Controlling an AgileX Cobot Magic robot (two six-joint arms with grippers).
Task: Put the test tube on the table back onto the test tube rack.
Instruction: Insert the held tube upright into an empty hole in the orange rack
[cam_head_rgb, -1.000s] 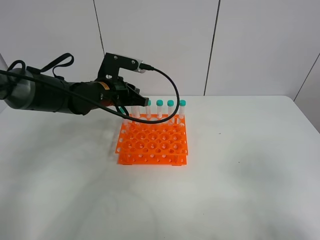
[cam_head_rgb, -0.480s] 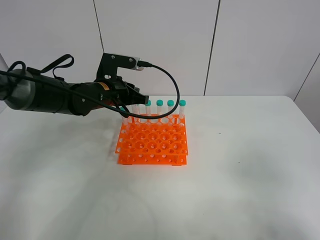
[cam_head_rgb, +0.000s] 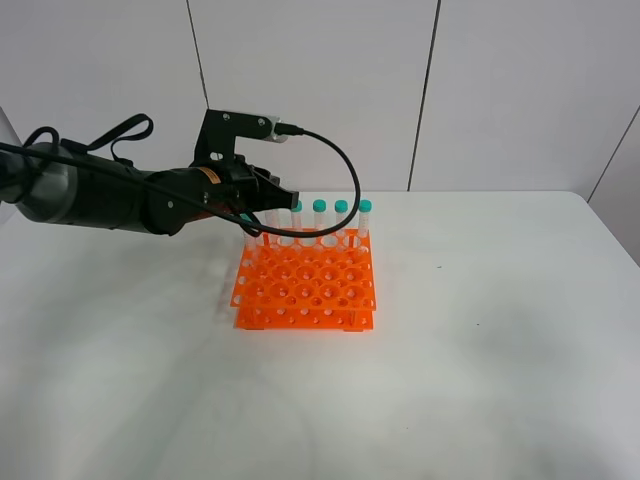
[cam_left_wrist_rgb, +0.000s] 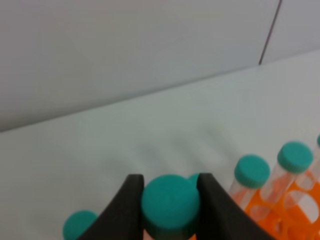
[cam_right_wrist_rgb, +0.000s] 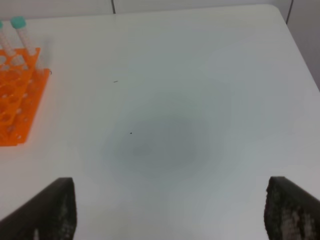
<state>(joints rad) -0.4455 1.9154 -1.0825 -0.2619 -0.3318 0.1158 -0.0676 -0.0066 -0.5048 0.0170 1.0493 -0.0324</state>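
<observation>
While sitting mostly bare, table (cam_head_rgb: 500, 350): carrying one test tube rack (cam_head_rgb: 305, 290)
test tube rack: showing four teal-capped tubes (cam_head_rgb: 341, 225), others getting blocked from view
left gripper (cam_head_rgb: 265, 208): clamping a cap, aiming the tube upright for a hole
right gripper (cam_right_wrist_rgb: 172, 207): jaws apart, idling well away from rack
test tube (cam_left_wrist_rgb: 170, 202): hanging over back row

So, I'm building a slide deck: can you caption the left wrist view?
Left pincer clamped on a teal-capped test tube, with more capped tubes standing in the orange rack alongside.
</observation>
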